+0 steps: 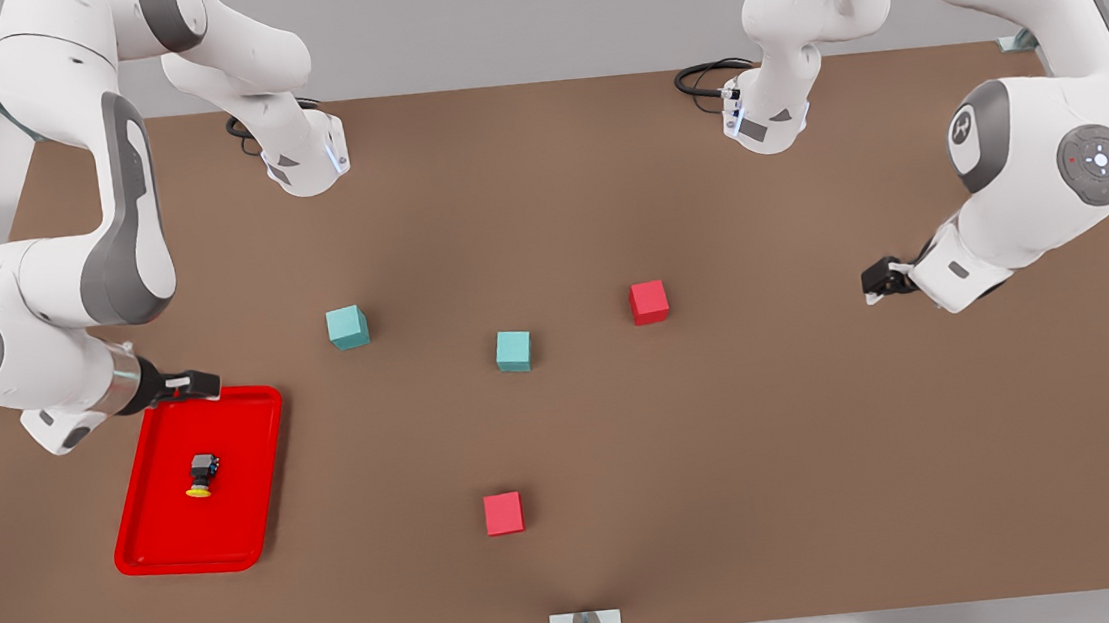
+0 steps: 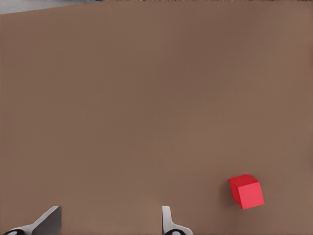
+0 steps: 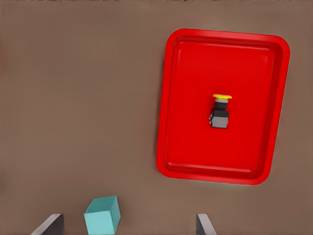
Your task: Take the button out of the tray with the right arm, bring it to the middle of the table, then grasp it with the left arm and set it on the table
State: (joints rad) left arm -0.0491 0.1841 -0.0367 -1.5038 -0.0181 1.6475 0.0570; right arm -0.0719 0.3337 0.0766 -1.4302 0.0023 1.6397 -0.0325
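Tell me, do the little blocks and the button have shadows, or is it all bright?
Front view: soft, even light; each teal cube throws a faint shadow. Right wrist view: the button has hardly any shadow on the tray. Left wrist view: the red cube shades the table slightly.

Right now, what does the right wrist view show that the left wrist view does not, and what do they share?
Right wrist view: the red tray with the button lying in it, plus a teal cube. Left wrist view: a red cube instead. Both share the brown table and, at the frame's edge, their own gripper's spread fingers, holding nothing.
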